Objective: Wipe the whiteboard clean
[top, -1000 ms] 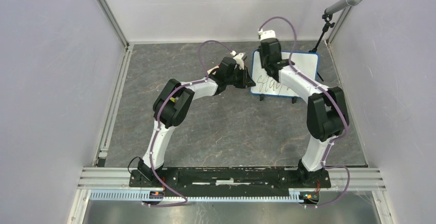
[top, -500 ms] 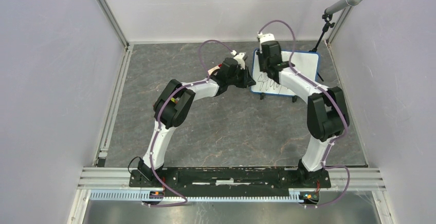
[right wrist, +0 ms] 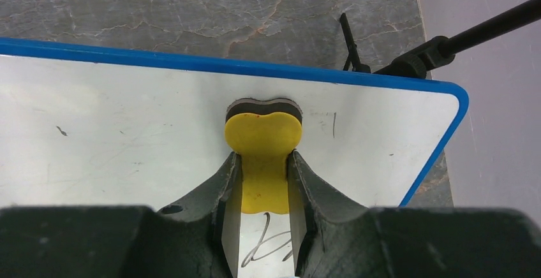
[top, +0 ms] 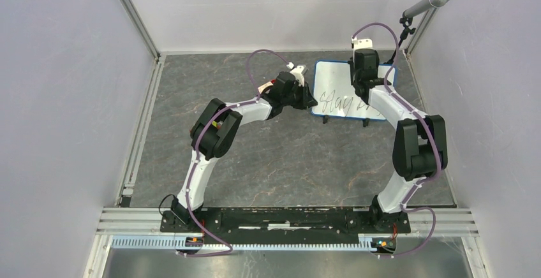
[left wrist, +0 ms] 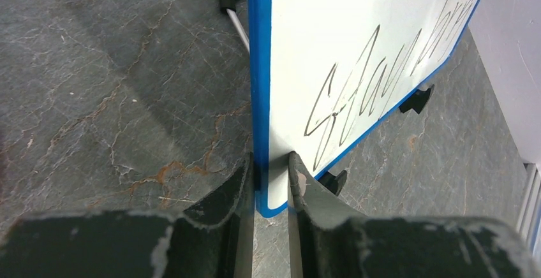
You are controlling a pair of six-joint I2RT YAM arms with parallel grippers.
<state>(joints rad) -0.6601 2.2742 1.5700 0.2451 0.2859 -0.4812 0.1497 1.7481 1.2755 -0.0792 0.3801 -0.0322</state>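
Note:
The whiteboard (top: 341,96), white with a blue rim and short black feet, stands at the back right of the table with black handwriting (top: 338,104) across its lower half. My left gripper (top: 310,98) is shut on its left edge; the left wrist view shows the blue rim (left wrist: 259,67) clamped between my fingers (left wrist: 298,179). My right gripper (top: 365,85) is over the board's upper right and is shut on a yellow eraser (right wrist: 263,144) with a dark pad, pressed on the white surface (right wrist: 115,138) near the top rim. Handwriting shows just below the eraser.
A microphone on a black stand (top: 408,20) rises at the back right corner, close to the board's right end; its stand also shows in the right wrist view (right wrist: 459,39). Grey side walls and aluminium rails bound the dark marbled table (top: 255,157).
My right gripper has moved with the eraser from the board's upper left to its upper right. The handwriting is now more exposed. The left gripper has kept its hold.

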